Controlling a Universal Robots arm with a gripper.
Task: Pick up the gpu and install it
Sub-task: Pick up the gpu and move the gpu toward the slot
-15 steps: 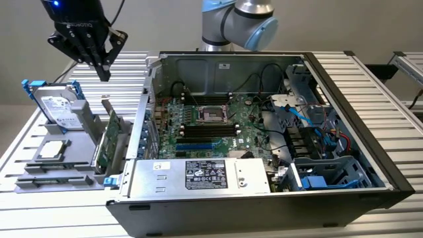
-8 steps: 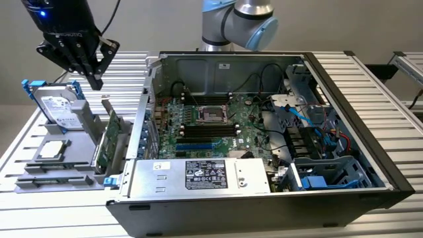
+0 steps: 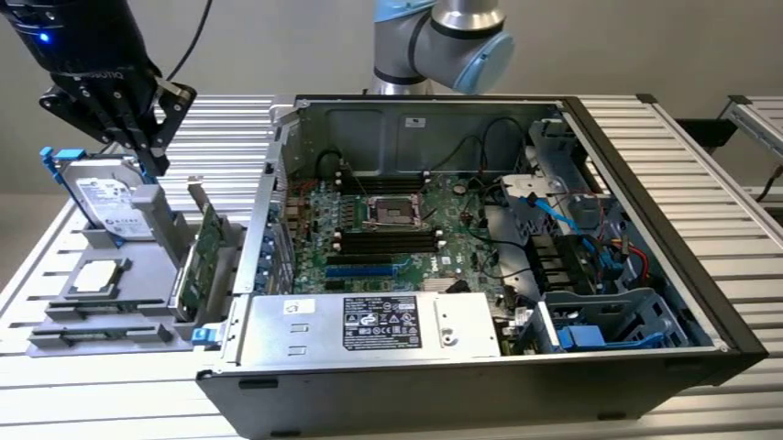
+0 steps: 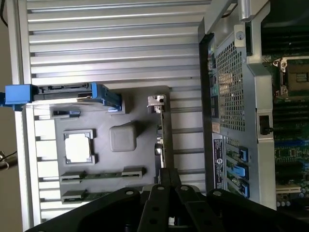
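Note:
The gpu (image 3: 202, 259) stands on edge in a grey holder (image 3: 135, 307) just outside the open computer case, green board facing the case, its silver bracket end up. In the wrist view the gpu (image 4: 166, 140) is seen edge-on, with its bracket tab (image 4: 156, 102) at the far end. My gripper (image 3: 147, 156) hangs above the holder, over the gap between hard drive and gpu, clear of both. Its black fingers are drawn together, shut on nothing, and in the wrist view the gripper (image 4: 170, 178) lines up with the card's near end.
A silver hard drive in a blue frame (image 3: 108, 197) stands at the holder's back and a square processor chip (image 3: 98, 275) lies flat on it. The open case (image 3: 636, 211) shows the motherboard with blue slots (image 3: 367, 270) and a power supply (image 3: 367, 325) at the front.

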